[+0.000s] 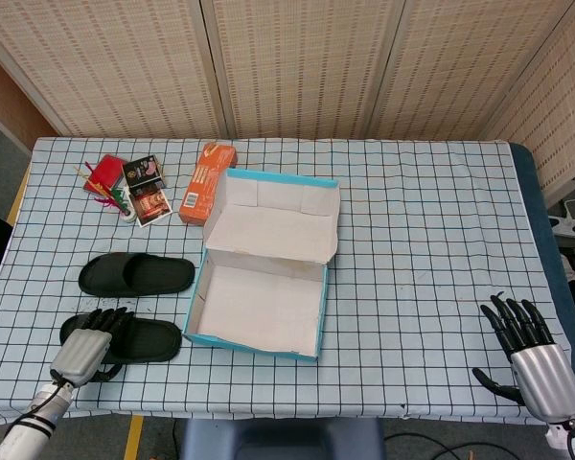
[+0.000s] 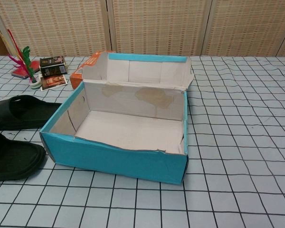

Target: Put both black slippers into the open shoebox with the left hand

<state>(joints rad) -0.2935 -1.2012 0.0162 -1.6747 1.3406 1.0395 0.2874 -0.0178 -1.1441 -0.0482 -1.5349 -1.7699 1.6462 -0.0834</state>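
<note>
We judge this to be the opening step: the reach for the first slipper, with neither one boxed yet. The near slipper [image 1: 125, 338] lies on the checked tabletop [image 1: 431, 240] at about eight o'clock from the shoebox [image 1: 259, 307], just beside its left wall, and the far slipper [image 1: 136, 274] lies parallel to it at about ten o'clock from the box, also close to that wall. The shoebox itself stands open and empty near the middle of the tabletop, its lid flap folded up at the twelve o'clock side. The left robot hand [image 1: 84, 349] sits over the strap end of the near slipper, fingers extended and laid across the black upper; it looks to be touching the slipper, but we cannot tell from the head view whether the fingers have wrapped it, and the chest view does not show the hand at all. We read it as open, with nothing lifted. The next move, as we see it, calls for the fingers to curl around the slipper's edge or strap, then a lift and a carry toward three o'clock over the box's low blue wall. The right robot hand [image 1: 529, 355] rests at the five o'clock corner of the tabletop, fingers spread, holding nothing, well apart from everything. An orange carton [image 1: 207, 181] and small packets [image 1: 144, 189] lie at the eleven o'clock corner, out of the path.
</note>
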